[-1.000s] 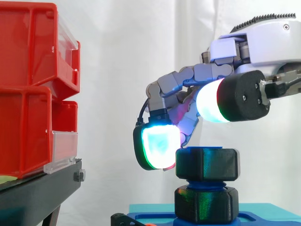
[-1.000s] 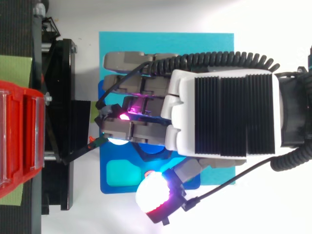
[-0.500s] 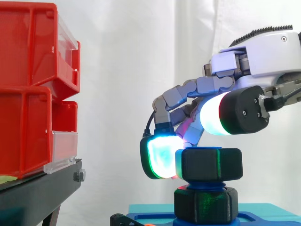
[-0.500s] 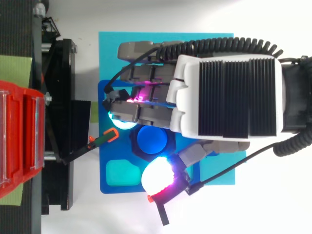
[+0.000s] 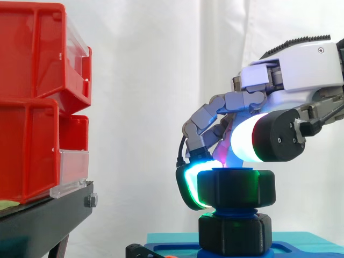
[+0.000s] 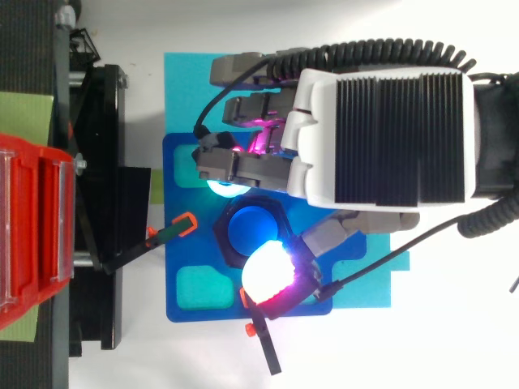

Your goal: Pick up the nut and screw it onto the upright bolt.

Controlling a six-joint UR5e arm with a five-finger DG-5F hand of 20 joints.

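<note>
White curtain (image 5: 150, 80) hangs behind everything, and against it on one side are the red bins (image 5: 32, 102), stacked on their black stand (image 5: 48, 215) and well apart from the work. The hand (image 5: 293, 70) reaches in over a blue plate (image 6: 177, 174) lying on a teal mat (image 6: 186, 89), its palm held above so the fingers can curl down round the job.

The nut (image 5: 236, 188), black and chunky, sits level at the top of the upright bolt (image 6: 253, 230), whose blue end shows through the nut's hole from above. One curled fingertip (image 5: 189, 185), glowing green, presses the nut's far side, and the thumb (image 6: 268, 271) hangs above the nut, clear of it. The hand isn't closed on the nut in a pinch from opposite sides, which I would take to be a grip for turning.

A band of blue thread shows between the nut and the black collar (image 5: 235, 234) below, so by my reckoning the screwing down has barely begun.
</note>
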